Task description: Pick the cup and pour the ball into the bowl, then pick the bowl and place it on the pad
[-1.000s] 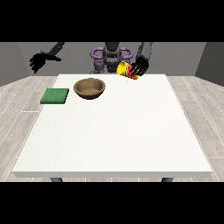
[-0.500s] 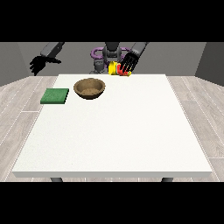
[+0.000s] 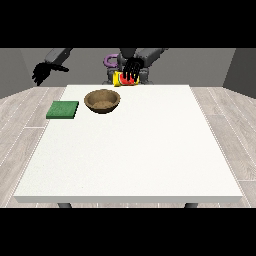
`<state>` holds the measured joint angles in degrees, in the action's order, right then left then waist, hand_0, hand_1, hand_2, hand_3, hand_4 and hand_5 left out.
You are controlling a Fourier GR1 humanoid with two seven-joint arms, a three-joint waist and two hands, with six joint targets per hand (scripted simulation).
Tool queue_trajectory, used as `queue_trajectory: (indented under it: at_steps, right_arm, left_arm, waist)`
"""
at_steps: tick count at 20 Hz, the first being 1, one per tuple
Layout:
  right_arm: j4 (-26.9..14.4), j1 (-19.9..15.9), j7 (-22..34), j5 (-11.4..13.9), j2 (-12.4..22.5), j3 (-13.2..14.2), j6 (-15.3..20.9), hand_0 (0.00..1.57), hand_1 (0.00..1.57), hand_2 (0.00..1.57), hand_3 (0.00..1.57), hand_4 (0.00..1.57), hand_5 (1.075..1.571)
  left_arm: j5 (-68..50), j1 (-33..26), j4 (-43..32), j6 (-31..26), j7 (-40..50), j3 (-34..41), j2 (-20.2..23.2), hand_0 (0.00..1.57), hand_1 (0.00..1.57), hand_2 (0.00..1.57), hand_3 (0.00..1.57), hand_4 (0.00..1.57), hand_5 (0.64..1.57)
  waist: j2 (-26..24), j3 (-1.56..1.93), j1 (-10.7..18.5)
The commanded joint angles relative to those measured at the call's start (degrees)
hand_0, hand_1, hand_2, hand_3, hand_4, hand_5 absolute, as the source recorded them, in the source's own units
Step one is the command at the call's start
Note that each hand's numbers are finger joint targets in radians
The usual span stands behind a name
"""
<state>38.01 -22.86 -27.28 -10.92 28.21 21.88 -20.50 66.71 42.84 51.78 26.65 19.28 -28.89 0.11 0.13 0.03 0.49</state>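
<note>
A yellow and red cup (image 3: 121, 79) is held above the table's far edge, tipped on its side with its mouth towards the view's left. The hand at the view's right (image 3: 132, 69) has its fingers curled over the cup. A brown wooden bowl (image 3: 102, 100) stands on the white table (image 3: 135, 145) just in front of and left of the cup. No ball shows. A green square pad (image 3: 63, 109) lies flat left of the bowl. The hand at the view's left (image 3: 43, 71) hangs off the table's far left corner, fingers relaxed and holding nothing.
The robot's torso (image 3: 125, 62) stands behind the table's far edge. A grey wood floor surrounds the table. The table's wide white surface stretches from the bowl and pad to the near edge.
The hand at the view's right has carried the cup leftwards towards the bowl, and the cup is tipped further onto its side. The other hand has barely moved.
</note>
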Motion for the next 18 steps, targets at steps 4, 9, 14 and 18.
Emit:
queue_trajectory:
  at_steps: [4, 9, 14, 18]
  right_arm:
    - [0.02, -6.90, 2.02, 0.26, -2.62, -1.34, 2.89, 0.00, 0.00, 0.00, 0.27, 0.00, 1.527]
    - [-1.05, -7.31, 1.06, -0.96, -0.50, -0.30, 0.00, 0.00, 0.00, 0.00, 0.22, 0.00, 1.527]
    - [-1.30, -5.03, -0.11, 0.14, -2.52, -1.28, 1.98, 0.00, 0.00, 0.00, 0.19, 0.00, 1.521]
    - [-3.19, -4.53, -1.20, 0.43, -1.45, -1.17, 0.72, 0.00, 0.00, 0.00, 0.07, 0.00, 1.519]
  left_arm:
    - [9.55, 2.63, -0.05, -2.33, 8.81, -8.05, -0.11, 0.37, 0.37, 1.57, 1.57, 0.90, 1.570]
    - [13.06, 0.88, 1.07, -5.12, 7.33, -12.23, -0.11, 0.00, 0.00, 1.57, 1.57, 0.88, 1.556]
    - [15.67, 1.30, 0.80, -13.04, 3.61, -14.78, -0.11, 0.00, 0.00, 1.57, 1.57, 1.20, 1.434]
    - [18.87, 8.49, 1.13, -21.20, 2.69, -15.00, 0.25, 0.61, 0.61, 1.57, 1.57, 1.23, 1.387]
  waist:
    - [3.47, 0.00, -1.84]
    - [5.37, 0.01, -2.03]
    - [2.74, 0.01, -1.19]
    - [2.90, 0.03, -1.18]
